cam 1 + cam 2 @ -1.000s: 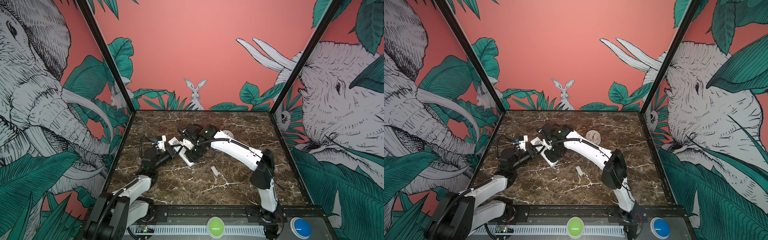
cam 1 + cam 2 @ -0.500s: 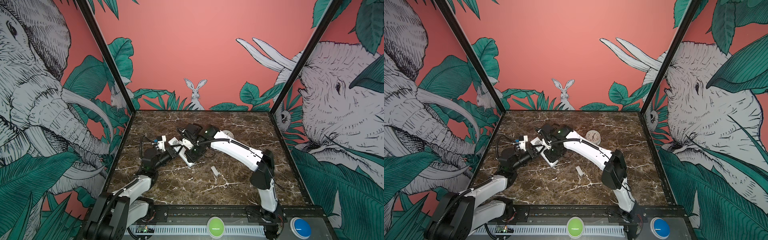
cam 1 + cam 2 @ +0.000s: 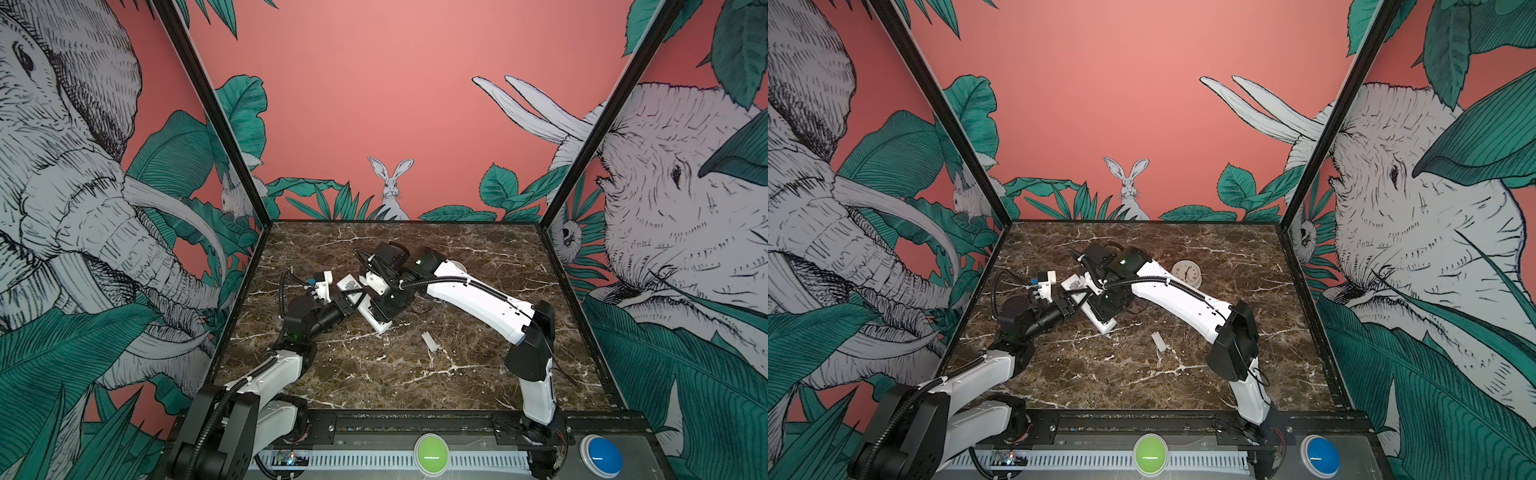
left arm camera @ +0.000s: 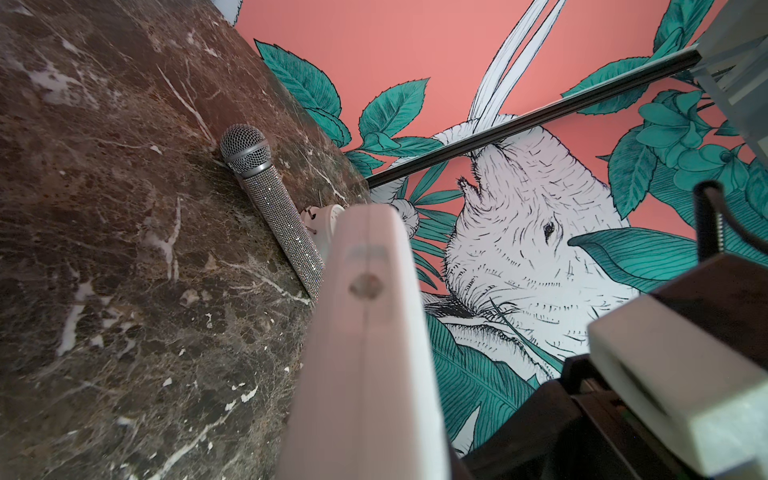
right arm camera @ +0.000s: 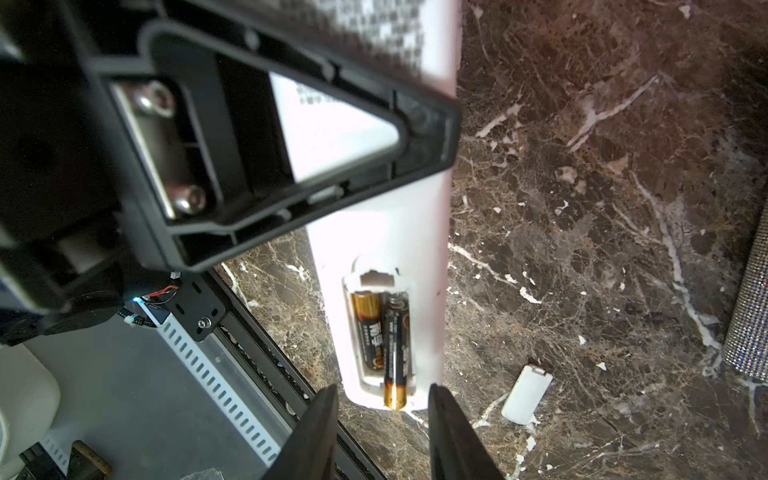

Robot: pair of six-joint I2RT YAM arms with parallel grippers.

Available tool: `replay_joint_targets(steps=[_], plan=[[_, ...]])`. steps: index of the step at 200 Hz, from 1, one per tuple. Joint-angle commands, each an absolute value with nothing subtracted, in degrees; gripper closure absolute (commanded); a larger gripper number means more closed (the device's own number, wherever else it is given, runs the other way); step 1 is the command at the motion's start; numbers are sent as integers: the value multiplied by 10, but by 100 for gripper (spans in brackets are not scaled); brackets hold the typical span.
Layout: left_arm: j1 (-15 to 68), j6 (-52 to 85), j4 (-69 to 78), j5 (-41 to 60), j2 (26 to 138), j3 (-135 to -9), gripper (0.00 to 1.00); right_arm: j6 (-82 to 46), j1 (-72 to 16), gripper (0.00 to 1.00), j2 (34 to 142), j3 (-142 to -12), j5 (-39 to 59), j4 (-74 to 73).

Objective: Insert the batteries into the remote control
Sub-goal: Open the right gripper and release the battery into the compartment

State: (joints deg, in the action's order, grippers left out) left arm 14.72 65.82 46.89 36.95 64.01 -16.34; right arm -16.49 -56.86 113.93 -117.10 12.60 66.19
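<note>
I can read no word for sure. The batteries (image 5: 397, 345) in the remote control (image 5: 419, 232) carry white characters along their black wrap, too small for me to make out. The remote control's back bears a square pixel code (image 3: 351, 285) and lines of fine print (image 5: 316, 93), both blurred. The clock (image 3: 1187, 272) has numerals too small to read. The green button (image 3: 431, 454) and blue button (image 3: 601, 455) each show 1 short white dash.

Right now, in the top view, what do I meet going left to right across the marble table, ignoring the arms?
remote control → small white battery cover → round white clock
</note>
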Motion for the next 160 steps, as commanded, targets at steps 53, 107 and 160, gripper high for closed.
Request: replay_joint_targets(steps=[53,107,160], plan=[[149,646,460,439,632,-197,100,-90,-583,61,996,-1027,201,513],[150,624,399,476,619,-221,100,94,-584,60,866,-849,255,389],[149,626,396,496,612,-224,100,227,-584,55,836,-790,248,362]])
